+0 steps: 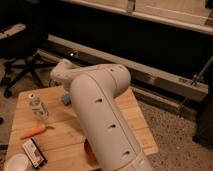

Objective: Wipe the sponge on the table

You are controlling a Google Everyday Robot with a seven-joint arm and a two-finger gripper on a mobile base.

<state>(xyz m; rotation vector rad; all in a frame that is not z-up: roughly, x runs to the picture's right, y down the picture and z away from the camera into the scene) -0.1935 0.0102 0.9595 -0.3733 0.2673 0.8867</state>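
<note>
The light-blue sponge (65,99) lies on the pale-wood table (134,120) near its far edge, mostly hidden by my arm. My gripper (64,91) points down at the sponge from the white wrist above it. The thick white arm (100,120) runs from the bottom of the camera view up to that wrist and hides any contact between the gripper and the sponge.
A clear bottle (37,106) stands left of the sponge. An orange carrot (34,131), a dark packet (35,152) and a white object (17,162) lie toward the front left. A red bowl (88,150) peeks out beside the arm. An office chair (22,62) stands behind the table.
</note>
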